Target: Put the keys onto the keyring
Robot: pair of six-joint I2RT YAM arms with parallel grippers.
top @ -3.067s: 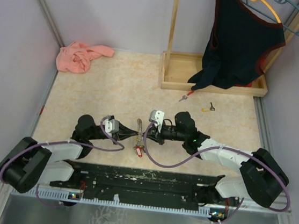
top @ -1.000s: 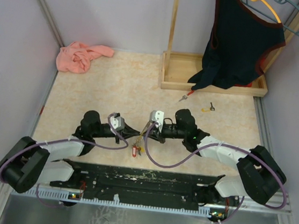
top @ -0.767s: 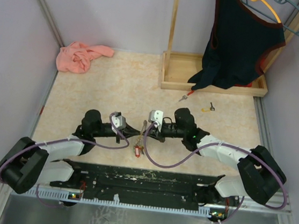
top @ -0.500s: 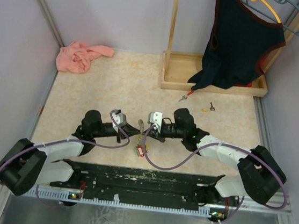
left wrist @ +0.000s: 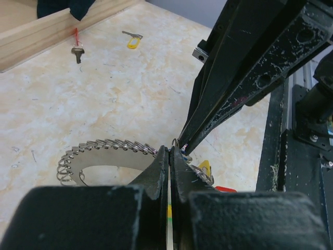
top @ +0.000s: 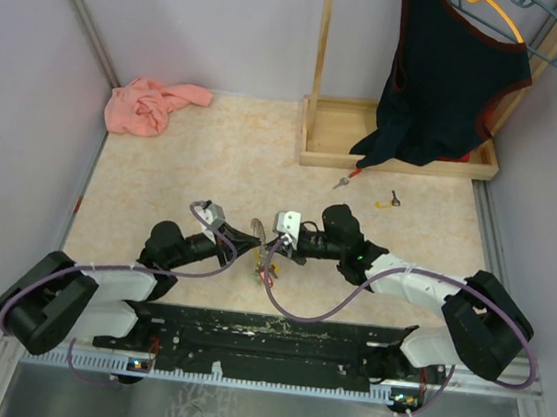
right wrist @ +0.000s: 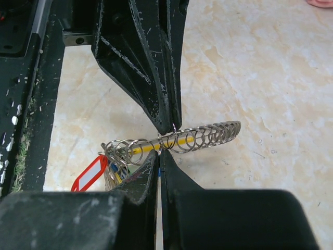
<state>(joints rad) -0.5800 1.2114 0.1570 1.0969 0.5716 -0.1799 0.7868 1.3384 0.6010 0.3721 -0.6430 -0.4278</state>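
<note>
The keyring [top: 256, 232], a grey ring threaded with many small silver rings [right wrist: 208, 135], hangs just above the table between both grippers. Its red tag [right wrist: 89, 173] and yellow tag [left wrist: 204, 166] dangle below. My left gripper [left wrist: 170, 151] is shut on the ring's edge. Tip to tip with it, my right gripper [right wrist: 159, 152] is shut, and a sliver of blue shows between its tips. In the top view the left gripper [top: 243, 248] and right gripper [top: 276, 251] meet near the table's front middle. A red-headed key [top: 343, 182] and a yellow-headed key [top: 388, 200] lie far back right.
A wooden stand base [top: 327, 134] sits at the back right, with a dark garment [top: 444, 76] hanging over it and an orange hanger [top: 492, 11] above. A pink cloth [top: 153, 104] lies crumpled in the back left corner. Walls close in both sides.
The left wrist has swung back and to the left while both tips stay together. The grey ring has tipped up into view, and the tag bunch has shifted slightly to the right.
</note>
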